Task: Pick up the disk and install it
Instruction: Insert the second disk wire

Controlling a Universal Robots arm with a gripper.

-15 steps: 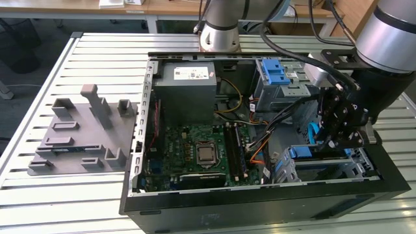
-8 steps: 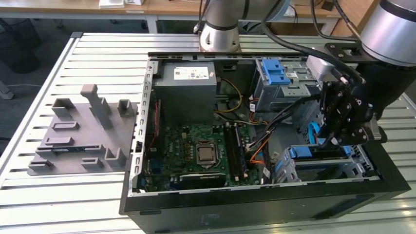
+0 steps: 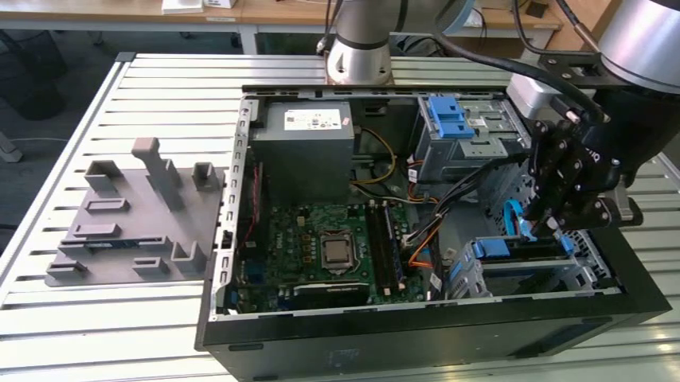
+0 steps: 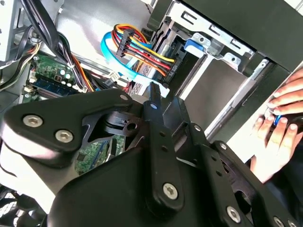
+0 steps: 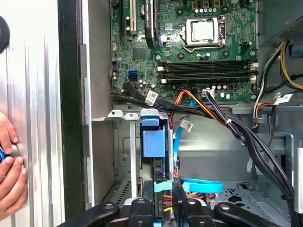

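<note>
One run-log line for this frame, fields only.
pincer: low over drive bay, inside open computer case | disk: not seen held | hands: resting outside case wall

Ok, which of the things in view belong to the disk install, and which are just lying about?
Job in hand: disk, standing in the lower drive cage; claw close over it; open computer case.

Lying about: grey plastic fixture on the table; power supply; motherboard; a person's hands beside the case.
</note>
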